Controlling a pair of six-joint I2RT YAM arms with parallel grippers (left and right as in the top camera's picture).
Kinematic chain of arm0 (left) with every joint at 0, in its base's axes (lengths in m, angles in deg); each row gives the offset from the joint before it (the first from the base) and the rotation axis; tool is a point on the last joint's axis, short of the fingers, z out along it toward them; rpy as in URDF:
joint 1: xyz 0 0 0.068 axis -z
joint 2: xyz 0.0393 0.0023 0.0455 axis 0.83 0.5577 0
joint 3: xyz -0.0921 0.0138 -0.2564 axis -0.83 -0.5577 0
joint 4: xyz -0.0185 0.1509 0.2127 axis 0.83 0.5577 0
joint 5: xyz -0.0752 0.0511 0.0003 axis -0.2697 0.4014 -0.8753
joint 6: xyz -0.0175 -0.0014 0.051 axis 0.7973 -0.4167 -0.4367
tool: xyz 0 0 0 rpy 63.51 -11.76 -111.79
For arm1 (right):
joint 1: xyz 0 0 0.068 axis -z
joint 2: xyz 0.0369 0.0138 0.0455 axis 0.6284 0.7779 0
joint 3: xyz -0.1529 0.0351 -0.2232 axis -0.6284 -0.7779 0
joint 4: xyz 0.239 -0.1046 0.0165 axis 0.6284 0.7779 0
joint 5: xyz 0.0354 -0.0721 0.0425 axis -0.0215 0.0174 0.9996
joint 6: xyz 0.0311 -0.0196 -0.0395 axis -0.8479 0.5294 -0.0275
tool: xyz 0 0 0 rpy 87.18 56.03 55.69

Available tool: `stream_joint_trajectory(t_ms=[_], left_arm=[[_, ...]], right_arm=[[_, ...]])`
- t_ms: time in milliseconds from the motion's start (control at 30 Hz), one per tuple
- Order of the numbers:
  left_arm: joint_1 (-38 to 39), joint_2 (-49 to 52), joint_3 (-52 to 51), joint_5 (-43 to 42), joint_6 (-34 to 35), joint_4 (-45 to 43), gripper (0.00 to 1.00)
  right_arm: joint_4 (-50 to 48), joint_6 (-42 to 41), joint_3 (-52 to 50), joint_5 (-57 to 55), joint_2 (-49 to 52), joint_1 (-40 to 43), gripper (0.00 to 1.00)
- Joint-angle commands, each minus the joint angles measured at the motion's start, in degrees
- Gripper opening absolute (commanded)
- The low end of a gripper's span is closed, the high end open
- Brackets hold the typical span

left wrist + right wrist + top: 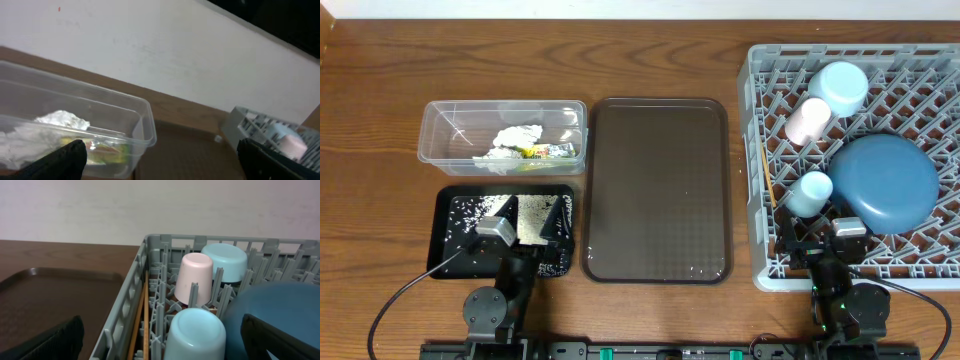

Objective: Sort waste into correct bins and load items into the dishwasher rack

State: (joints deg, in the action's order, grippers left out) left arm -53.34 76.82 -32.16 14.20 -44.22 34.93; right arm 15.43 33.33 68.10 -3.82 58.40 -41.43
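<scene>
Right wrist view resolves 2 chopsticks (144, 316) against the rack (125, 311) wall, faint overhead; left hand (161, 150) and right hand (161, 325) both spread wide, empty.

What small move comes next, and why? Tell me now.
Probably swing the left gripper aside to look for the carrot: none shows, and that arm hides part of the black tray. The rest looks sorted: napkin and wrapper in the tub, rice in that tray, cups, bowl, chopsticks in the rack. It and the right gripper are open, empty.
</scene>
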Motion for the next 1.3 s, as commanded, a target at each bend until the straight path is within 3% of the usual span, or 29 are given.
stream_joint_trajectory(t_ms=[0,167,533,1267], left_arm=[[-0.22,-0.48,-0.13,-0.37,-8.83,0.7,0.98],[-0.22,-0.48,-0.13,-3.3,-20.31,4.76,0.98],[-0.24,-0.48,-0.13,-3.08,-31.01,8.09,0.98],[-2.29,-0.48,-0.13,-3.1,-31.3,10.01,0.98]], right_arm=[[0.24,0.68,-0.07,-0.33,-0.42,-0.52,0.99],[0.24,0.68,-0.07,-0.31,-0.42,-0.52,0.99],[0.24,0.68,-0.07,-0.33,-0.42,-0.52,0.99],[0.24,0.68,-0.07,-0.33,-0.42,-0.52,0.99]])
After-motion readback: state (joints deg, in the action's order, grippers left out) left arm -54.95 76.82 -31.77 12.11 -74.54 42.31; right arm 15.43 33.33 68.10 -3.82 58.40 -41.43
